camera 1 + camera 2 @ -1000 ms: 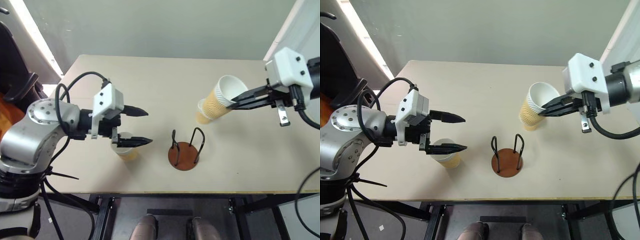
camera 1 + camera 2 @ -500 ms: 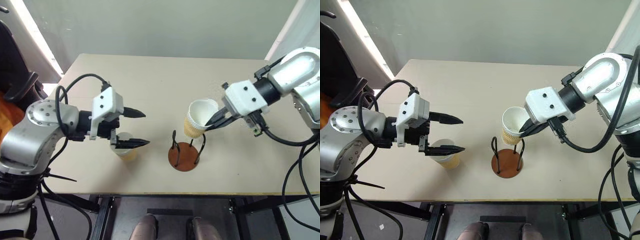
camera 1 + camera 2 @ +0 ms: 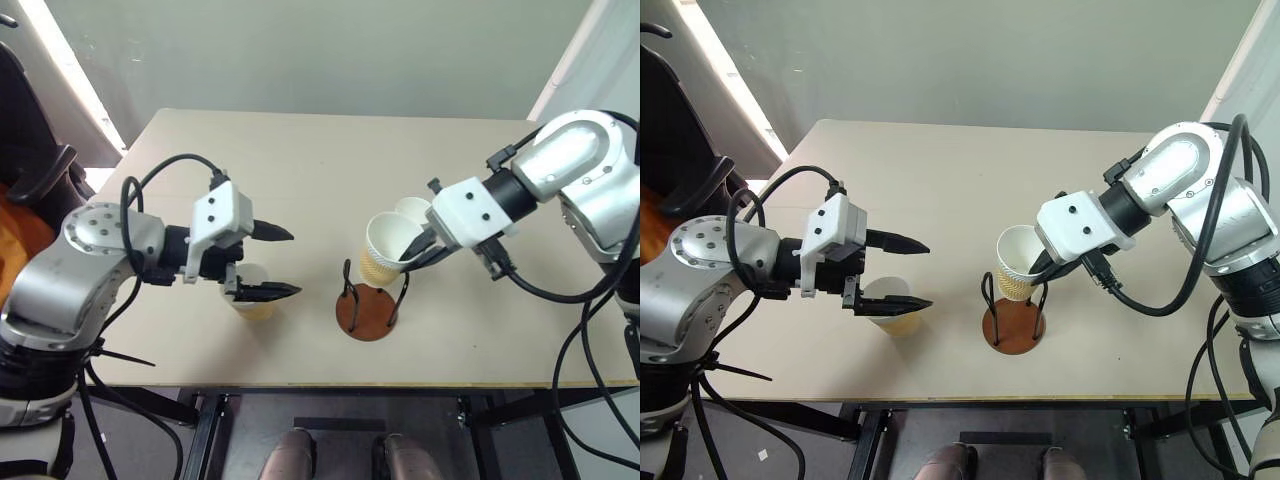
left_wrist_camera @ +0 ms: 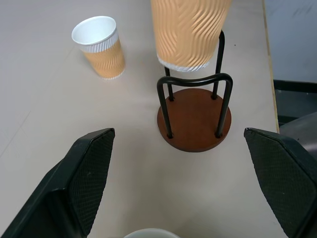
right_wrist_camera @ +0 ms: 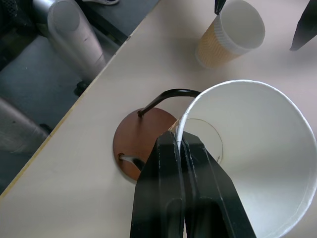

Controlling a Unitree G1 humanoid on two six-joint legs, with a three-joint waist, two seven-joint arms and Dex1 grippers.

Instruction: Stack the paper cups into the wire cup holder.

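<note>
My right gripper [image 3: 405, 254] is shut on the white rim of a tilted yellow-tan paper cup [image 3: 384, 247]. The cup's bottom hangs at the top of the black loops of the wire cup holder [image 3: 367, 306], above its reddish-brown disc. My left gripper [image 3: 291, 263] stands open, one finger above and one finger over a second paper cup [image 3: 251, 300] standing on the table. A third paper cup [image 3: 414, 209] stands upright just behind the held one. In the left wrist view the held cup [image 4: 188, 30] hovers over the holder [image 4: 195, 117].
The beige table [image 3: 300, 170] has its front edge close below the holder. A dark chair [image 3: 25, 140] stands off the table's left side. A white panel [image 3: 575, 60] rises at the far right.
My right gripper has carried its cup left and down, from high at the right to just over the wire holder. The left gripper has stayed put and open.
</note>
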